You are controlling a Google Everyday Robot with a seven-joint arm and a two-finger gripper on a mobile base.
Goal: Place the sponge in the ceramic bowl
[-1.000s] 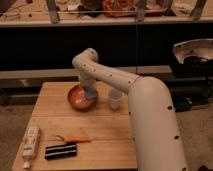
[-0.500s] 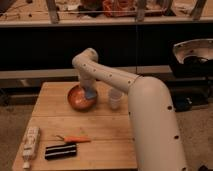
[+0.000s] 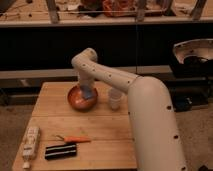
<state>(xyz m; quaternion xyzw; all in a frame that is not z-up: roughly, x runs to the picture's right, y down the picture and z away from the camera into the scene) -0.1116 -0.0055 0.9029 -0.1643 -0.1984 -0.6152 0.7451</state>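
The orange-brown ceramic bowl [image 3: 80, 99] sits on the far middle of the wooden table [image 3: 107, 127]. My light-blue gripper [image 3: 89, 93] shows at the bowl's right inner side, right under the end of my arm. My gripper [image 3: 87, 90] reaches down into the bowl from above. The white arm arches over from the right and hides most of the gripper.
A translucent white cup [image 3: 115, 99] stands just right of the bowl. Near the front lie a carrot, a black ridged block [image 3: 61, 151] and a white object [image 3: 31, 143] at the left edge. A dark shelf runs behind the table.
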